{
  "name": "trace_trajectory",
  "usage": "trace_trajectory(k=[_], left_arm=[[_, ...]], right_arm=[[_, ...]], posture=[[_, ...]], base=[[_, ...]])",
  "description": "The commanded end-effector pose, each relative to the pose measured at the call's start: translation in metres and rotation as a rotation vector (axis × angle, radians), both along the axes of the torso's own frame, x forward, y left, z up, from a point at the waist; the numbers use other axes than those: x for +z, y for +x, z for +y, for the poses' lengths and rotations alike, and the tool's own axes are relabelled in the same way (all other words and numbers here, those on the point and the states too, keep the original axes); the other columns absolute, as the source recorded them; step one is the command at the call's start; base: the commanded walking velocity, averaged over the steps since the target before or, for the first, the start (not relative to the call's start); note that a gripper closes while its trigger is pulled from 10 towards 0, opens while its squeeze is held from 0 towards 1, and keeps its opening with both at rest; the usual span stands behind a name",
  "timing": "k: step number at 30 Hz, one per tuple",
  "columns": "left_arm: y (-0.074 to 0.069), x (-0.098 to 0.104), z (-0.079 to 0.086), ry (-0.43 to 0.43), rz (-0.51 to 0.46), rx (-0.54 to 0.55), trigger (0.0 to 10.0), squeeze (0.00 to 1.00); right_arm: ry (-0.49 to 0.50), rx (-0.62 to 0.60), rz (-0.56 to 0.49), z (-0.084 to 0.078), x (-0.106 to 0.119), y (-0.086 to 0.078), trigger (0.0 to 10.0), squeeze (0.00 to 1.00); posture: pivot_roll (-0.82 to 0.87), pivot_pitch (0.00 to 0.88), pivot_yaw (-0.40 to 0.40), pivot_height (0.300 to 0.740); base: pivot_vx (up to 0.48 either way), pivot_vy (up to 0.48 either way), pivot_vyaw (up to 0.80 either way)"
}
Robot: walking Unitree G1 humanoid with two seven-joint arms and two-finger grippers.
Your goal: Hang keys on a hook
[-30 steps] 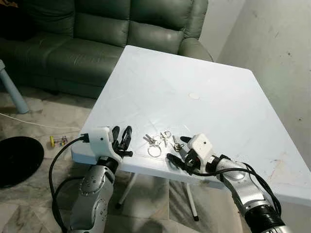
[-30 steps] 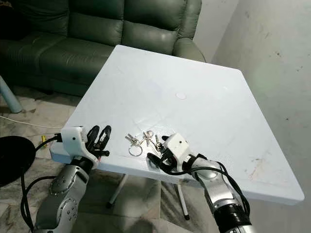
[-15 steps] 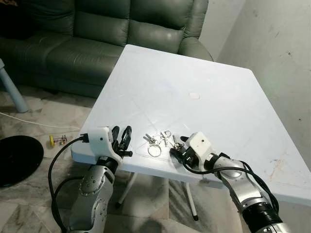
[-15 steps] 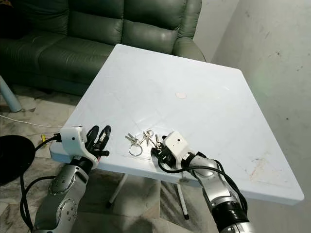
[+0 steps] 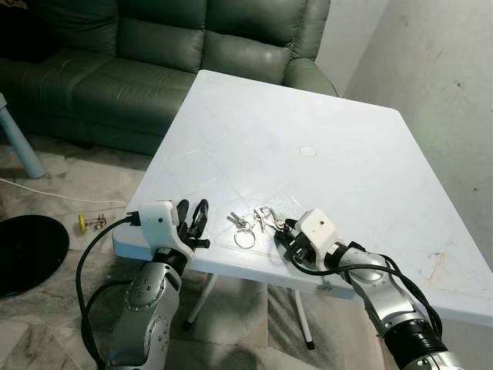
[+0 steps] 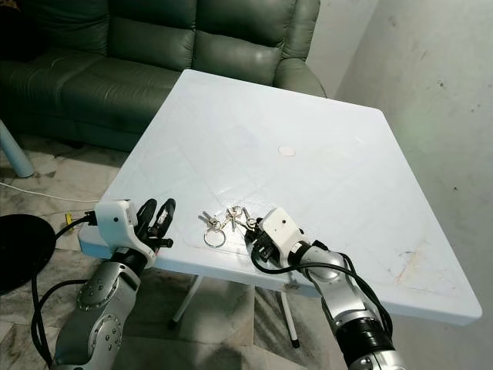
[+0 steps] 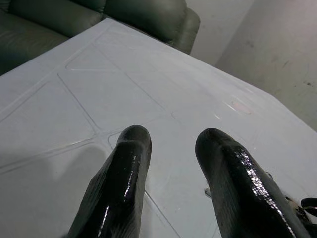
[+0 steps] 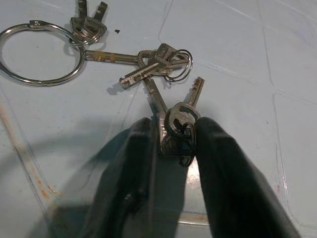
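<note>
A bunch of silver keys (image 5: 258,220) on linked rings, with one large ring (image 8: 42,54), lies near the front edge of the white table (image 5: 308,116). My right gripper (image 5: 285,231) rests on the table at the bunch's near end. In the right wrist view its black fingers (image 8: 131,168) press on both sides of the nearest keys (image 8: 179,116). The remaining keys lie flat on the table. My left gripper (image 5: 194,221) hovers open at the table's front left corner, left of the large ring; its fingers (image 7: 124,178) hold nothing.
A green sofa (image 5: 154,54) stands behind the table and a pale wall (image 5: 447,77) runs along its right side. A small round mark (image 5: 308,152) sits mid-table. On the floor to the left are a black disc (image 5: 27,254), a cable and a yellow object (image 5: 82,224).
My right gripper shifted slightly at the keys, and its fingers closed around the nearest ones. The left arm stayed where it was.
</note>
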State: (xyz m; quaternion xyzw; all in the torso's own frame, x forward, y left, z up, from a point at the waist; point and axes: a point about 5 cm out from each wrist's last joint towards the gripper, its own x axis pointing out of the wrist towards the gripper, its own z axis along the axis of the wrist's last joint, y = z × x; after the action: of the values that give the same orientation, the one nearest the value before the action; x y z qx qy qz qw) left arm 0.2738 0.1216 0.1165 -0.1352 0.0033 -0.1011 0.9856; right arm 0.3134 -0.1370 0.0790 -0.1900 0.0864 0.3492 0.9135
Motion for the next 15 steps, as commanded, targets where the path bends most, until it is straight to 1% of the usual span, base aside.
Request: trace_trajectory(k=[1, 10, 12, 13, 14, 15], left_arm=[[-0.0016, 0.0028, -0.0059, -0.018, -0.003, -0.008, 10.0, 0.0], [-0.0019, 0.0027, -0.0061, -0.017, -0.003, -0.007, 10.0, 0.0], [-0.0024, 0.0027, -0.0063, -0.017, -0.003, -0.007, 10.0, 0.0], [-0.0026, 0.0027, -0.0065, -0.019, -0.003, -0.007, 10.0, 0.0], [-0.0024, 0.0026, -0.0067, -0.019, -0.002, -0.007, 10.0, 0.0], [-0.0024, 0.0025, -0.0071, -0.019, -0.002, -0.008, 10.0, 0.0]], right_arm=[[-0.023, -0.028, 0.01, -0.0101, -0.0014, 0.0018, 0.0, 0.0], [-0.017, -0.027, 0.005, -0.0103, -0.0009, 0.0024, 0.0, 0.0], [-0.019, -0.027, 0.006, -0.0108, -0.0011, 0.0022, 0.1, 0.0], [-0.018, -0.021, -0.001, -0.0106, -0.0008, 0.0019, 0.4, 0.0], [-0.009, -0.017, 0.006, -0.0108, -0.0011, 0.0019, 5.3, 0.0], [-0.02, -0.008, -0.003, -0.011, -0.0007, 0.0026, 10.0, 0.0]], posture=[[0.14, 0.083, -0.171, 0.74], [0.14, 0.083, -0.171, 0.74], [0.15, 0.083, -0.172, 0.74], [0.15, 0.083, -0.172, 0.74], [0.14, 0.083, -0.171, 0.74], [0.15, 0.083, -0.172, 0.74]], base=[[0.0, 0.0, 0.0], [0.0, 0.0, 0.0], [0.0, 0.0, 0.0], [0.0, 0.0, 0.0], [0.0, 0.0, 0.0], [0.0, 0.0, 0.0]])
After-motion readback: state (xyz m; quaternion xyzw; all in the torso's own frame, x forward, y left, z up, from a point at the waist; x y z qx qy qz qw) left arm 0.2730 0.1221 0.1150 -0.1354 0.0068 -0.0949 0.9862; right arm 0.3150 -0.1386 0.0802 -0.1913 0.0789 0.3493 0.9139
